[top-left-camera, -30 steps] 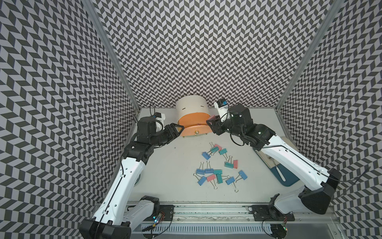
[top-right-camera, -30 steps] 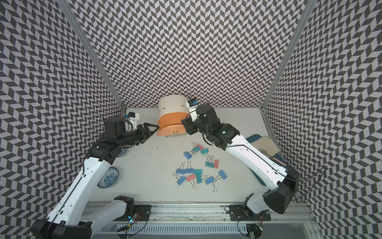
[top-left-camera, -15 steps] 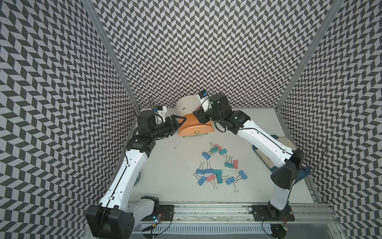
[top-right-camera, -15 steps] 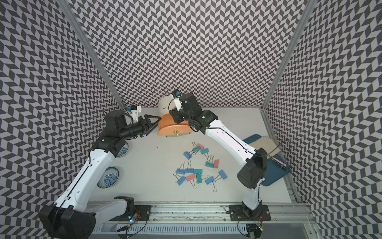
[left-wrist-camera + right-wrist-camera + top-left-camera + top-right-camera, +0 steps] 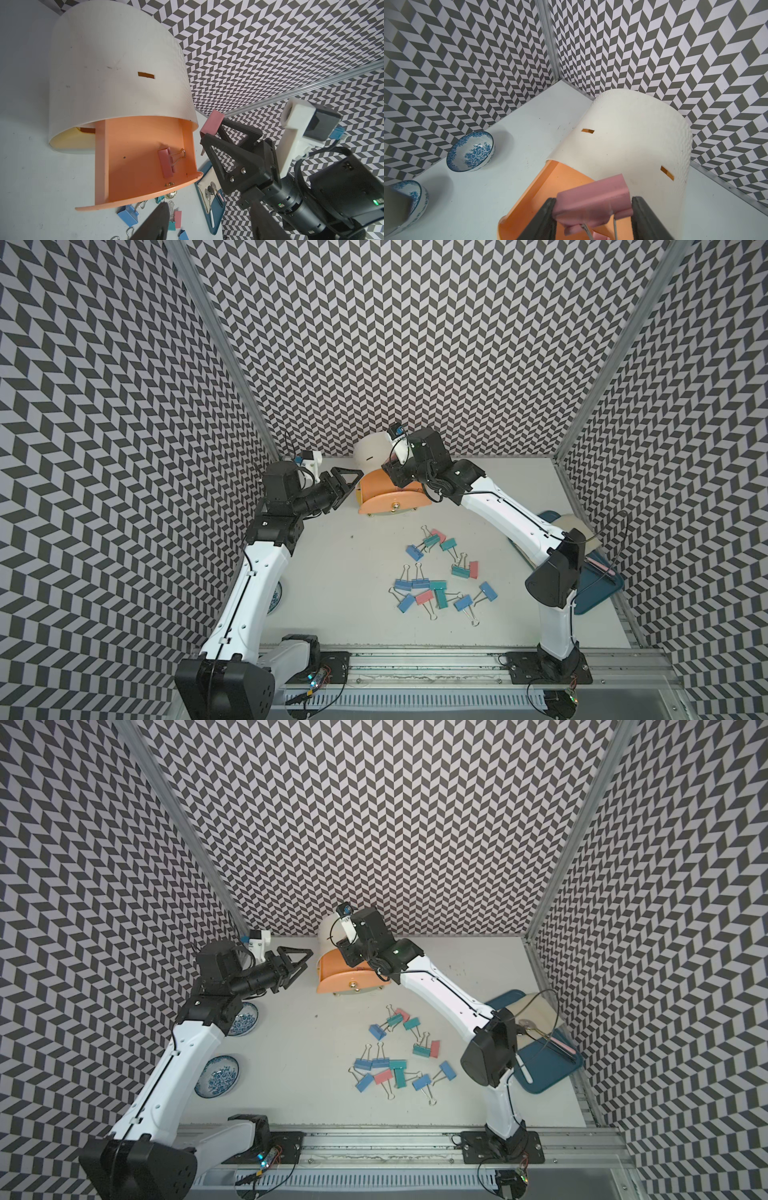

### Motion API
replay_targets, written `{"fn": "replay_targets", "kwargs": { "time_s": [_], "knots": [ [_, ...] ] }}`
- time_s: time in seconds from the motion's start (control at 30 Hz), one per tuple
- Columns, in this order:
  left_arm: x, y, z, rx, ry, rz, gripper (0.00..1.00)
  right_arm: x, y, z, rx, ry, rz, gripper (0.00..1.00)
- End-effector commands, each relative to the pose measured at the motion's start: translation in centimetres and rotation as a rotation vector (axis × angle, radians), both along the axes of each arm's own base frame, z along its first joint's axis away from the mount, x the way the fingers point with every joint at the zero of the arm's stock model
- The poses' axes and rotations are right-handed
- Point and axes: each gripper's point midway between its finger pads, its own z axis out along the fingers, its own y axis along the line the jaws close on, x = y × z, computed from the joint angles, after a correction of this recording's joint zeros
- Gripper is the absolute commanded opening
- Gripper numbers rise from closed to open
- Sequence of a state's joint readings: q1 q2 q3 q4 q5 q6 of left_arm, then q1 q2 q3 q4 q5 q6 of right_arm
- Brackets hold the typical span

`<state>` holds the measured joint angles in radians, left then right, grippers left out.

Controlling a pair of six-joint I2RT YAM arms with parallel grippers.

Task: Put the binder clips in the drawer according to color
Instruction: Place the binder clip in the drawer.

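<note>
**Pink clip poised over the peach drawer**

The right gripper (image 5: 593, 207) is clenched on a pink clip (image 5: 591, 199) by its body, and the wire handles dangle beneath the fingers. Below and just beyond the fingertips lies the pulled-out peach drawer (image 5: 135, 155) of the white cabinet (image 5: 116, 62). The cabinet's curved lip sits close in front of the clip. The left gripper (image 5: 351, 481) stands released and holds nothing. Its fingertips are just beside the drawer's side wall, apart from it.

To my eye the step in hand is the drop. I'd want the fingers to sink lower and draw back from the cabinet lip, toward the drawer front, before letting go. That way the clip lands on the drawer floor rather than glancing off the shell or a side wall. A low release suits a springy metal thing like this.

The left wrist view best shows inside the drawer, where a second pink clip (image 5: 166, 163) lies; the right arm hides it in both top views. The right wrist view shows the grip closely but misses the loose binder clips (image 5: 419, 583). Those lie on the table well nearer the arms' bases than the right fingers, plain in both top views.
</note>
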<state>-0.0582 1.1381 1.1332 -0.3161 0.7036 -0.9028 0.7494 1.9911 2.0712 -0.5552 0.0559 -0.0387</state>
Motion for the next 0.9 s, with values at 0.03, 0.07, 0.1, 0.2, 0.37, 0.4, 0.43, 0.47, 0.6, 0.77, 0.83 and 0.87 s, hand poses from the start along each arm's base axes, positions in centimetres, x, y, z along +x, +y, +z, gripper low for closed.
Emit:
{"fn": "replay_targets", "kwargs": {
  "time_s": [0.03,0.07,0.1,0.2,0.37,0.4,0.43,0.47,0.6,0.77,0.83,0.87],
  "knots": [
    [-0.7,0.1,0.3,0.005,-0.019,-0.011,0.65,0.2,0.5,0.9,0.035,-0.019,0.015,0.54],
    [-0.7,0.1,0.3,0.006,-0.019,-0.011,0.66,0.2,0.5,1.0,0.038,-0.020,0.014,0.56],
    [-0.7,0.1,0.1,0.008,-0.014,-0.011,0.65,0.2,0.5,1.1,0.041,-0.020,0.014,0.58],
    [-0.9,0.1,-0.1,0.011,-0.008,-0.010,0.65,0.2,0.4,1.3,0.045,-0.023,0.010,0.64],
    [-1.0,0.2,-0.6,0.015,0.005,-0.006,0.66,0.1,0.1,2.0,0.049,-0.035,0.000,0.71],
    [-1.0,0.2,-0.6,0.016,0.006,-0.005,0.66,0.1,0.0,2.1,0.050,-0.037,0.000,0.71],
    [-1.0,0.2,-0.5,0.017,0.004,-0.005,0.66,0.1,0.0,2.2,0.052,-0.039,-0.002,0.72],
    [-1.0,0.2,-0.5,0.019,0.004,-0.003,0.65,0.1,-0.1,2.3,0.054,-0.041,-0.005,0.72],
    [-0.9,0.4,-0.3,0.037,0.002,0.007,0.66,0.0,-0.4,3.4,0.075,-0.052,-0.019,0.73],
    [-0.9,0.8,-0.3,0.113,0.001,0.027,0.65,-0.3,-1.3,5.2,0.117,-0.067,-0.039,0.75],
    [-0.9,0.6,-0.5,0.145,0.005,0.024,0.65,-0.3,-1.9,5.9,0.136,-0.069,-0.053,0.76],
    [-0.9,0.5,-0.6,0.157,0.009,0.022,0.65,-0.3,-2.3,6.2,0.148,-0.067,-0.059,0.77]
  ]
}}
